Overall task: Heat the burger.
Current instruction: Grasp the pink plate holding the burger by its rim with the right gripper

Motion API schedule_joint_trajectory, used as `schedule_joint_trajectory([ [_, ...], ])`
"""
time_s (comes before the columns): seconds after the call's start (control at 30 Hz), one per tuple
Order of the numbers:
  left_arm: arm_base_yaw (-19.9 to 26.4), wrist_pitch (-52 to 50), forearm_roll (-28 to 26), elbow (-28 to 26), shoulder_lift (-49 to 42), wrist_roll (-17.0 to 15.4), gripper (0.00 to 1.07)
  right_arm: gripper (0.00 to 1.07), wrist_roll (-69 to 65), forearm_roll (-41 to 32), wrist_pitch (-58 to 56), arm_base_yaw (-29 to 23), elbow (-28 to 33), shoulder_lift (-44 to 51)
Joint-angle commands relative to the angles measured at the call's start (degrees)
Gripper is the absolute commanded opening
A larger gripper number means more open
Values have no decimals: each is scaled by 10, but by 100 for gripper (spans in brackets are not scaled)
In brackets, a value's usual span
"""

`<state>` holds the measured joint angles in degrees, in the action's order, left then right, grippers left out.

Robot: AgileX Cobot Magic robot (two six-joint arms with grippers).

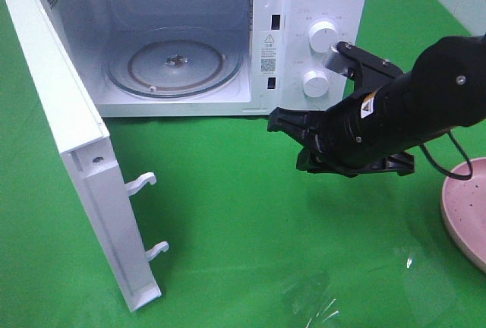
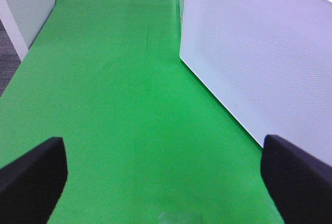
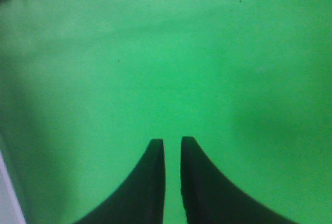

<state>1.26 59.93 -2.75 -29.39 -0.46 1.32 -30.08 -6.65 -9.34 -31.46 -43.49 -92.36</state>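
Right gripper point(image 3: 173, 143) narrowly parted, empty, above green cloth point(image 3: 207, 53), microwave point(image 1: 319, 9) open

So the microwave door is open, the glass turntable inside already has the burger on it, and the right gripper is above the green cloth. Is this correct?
Not quite. The glass turntable is bare; no burger shows in any view. The rest holds: the exterior high view shows the microwave door swung open and the right gripper above the green cloth, holding nothing.

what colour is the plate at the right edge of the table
Pink with dark speckles; the plate shows best in the exterior high view.
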Motion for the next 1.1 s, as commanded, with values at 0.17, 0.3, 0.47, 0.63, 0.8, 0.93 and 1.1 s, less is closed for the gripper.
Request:
schedule_joint_trajectory([
  [0.17,-3,-6,-5,2,-9,-1,93,16,20,108,-135,20,-1,75],
  [0.3,-3,-6,-5,2,-9,-1,93,19,32,128,-180,33,-1,97],
  [0.47,-3,-6,-5,2,-9,-1,93,32,98,141,-278,66,-1,123],
  [0.63,-3,-6,-5,2,-9,-1,93,48,128,149,-339,97,-1,123],
  [0.8,-3,-6,-5,2,-9,-1,93,72,136,186,-360,122,-1,123],
  [0.93,-3,-6,-5,2,-9,-1,93,87,136,210,-357,136,-1,123],
  [1.1,-3,-6,-5,2,-9,-1,93,86,136,228,-352,143,-1,123],
])
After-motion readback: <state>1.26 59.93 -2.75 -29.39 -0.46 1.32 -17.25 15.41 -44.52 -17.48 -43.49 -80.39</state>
